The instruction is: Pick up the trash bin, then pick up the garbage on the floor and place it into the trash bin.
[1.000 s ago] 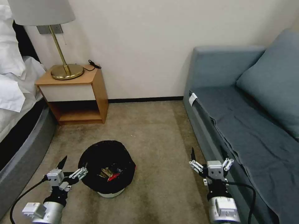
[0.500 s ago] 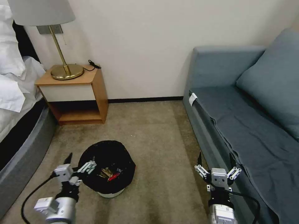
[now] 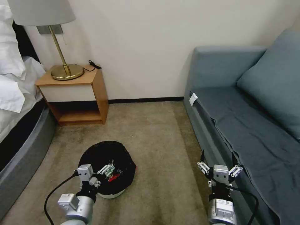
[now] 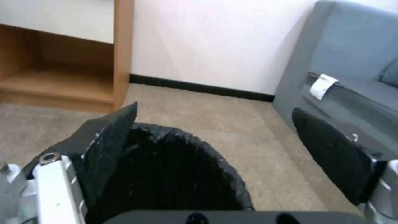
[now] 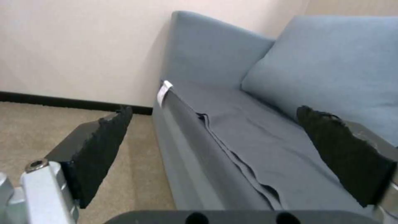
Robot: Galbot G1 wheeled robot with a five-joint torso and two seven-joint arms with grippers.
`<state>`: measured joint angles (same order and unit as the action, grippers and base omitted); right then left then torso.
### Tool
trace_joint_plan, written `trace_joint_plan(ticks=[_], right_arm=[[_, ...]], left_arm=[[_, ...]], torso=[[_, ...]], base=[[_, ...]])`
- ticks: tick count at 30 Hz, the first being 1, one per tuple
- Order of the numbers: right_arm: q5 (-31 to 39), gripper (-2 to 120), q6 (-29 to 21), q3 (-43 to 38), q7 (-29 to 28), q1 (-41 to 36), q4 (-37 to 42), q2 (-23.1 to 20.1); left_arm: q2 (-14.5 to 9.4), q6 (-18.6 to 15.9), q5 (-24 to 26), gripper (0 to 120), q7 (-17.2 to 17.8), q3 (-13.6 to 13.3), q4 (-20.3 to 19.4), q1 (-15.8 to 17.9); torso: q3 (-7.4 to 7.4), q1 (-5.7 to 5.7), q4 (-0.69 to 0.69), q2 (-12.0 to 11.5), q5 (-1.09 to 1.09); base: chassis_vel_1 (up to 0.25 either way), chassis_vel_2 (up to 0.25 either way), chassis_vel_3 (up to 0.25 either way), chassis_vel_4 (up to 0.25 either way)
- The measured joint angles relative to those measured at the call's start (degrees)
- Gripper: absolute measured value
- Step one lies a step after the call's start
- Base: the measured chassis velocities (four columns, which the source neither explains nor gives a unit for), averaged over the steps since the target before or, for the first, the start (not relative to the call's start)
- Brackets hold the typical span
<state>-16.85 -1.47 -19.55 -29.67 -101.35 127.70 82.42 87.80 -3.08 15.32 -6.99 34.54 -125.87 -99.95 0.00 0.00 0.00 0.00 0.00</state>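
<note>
1. on the beige carpet [image 3: 156,137] between the bed [image 3: 22,140] and the grey sofa [image 3: 243,125] stands the trash bin [image 3: 103,153], a small round bin lined with a crinkled black bag over a whitish base.
2. inside the bin lies the garbage [image 3: 113,177]; a red piece and something pale show beside the gripper's finger, and the rest cannot be made out.
3. the left gripper [image 3: 99,172] hovers over the near side of the bin's mouth, its fingers spread wide and holding nothing.
4. in the left wrist view, one dark finger pad [image 4: 108,137] overlaps the bin's black rim [image 4: 195,155], while the other pad [image 4: 331,155] shows against the carpet beyond the rim; whether either pad touches the bag cannot be told.
5. the right gripper [image 3: 219,170] hangs low just beside the sofa's front edge, well apart from the bin, with its fingers spread and empty.
6. in the right wrist view, its two black pads [image 5: 99,152] frame the sofa seat [image 5: 248,140] and the white tag [image 5: 165,90] at the sofa's edge.
7. a wooden nightstand [image 3: 78,93] with a brass lamp [image 3: 64,67] stands against the wall, beyond the bin and to the robot's left.
</note>
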Motion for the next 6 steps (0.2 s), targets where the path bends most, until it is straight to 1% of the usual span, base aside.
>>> trace_joint_plan(ticks=[6], right_arm=[[0.2, 100, 0.1, -0.4, 0.1, 0.1, 0.1, 0.0]], left_arm=[[0.0, 0.4, -0.4, 100, -0.4, -0.6, -0.5, 0.1]], torso=[[0.00, 0.00, 0.00, 0.0, 0.00]], base=[[0.000, 0.000, 0.000, 0.000]])
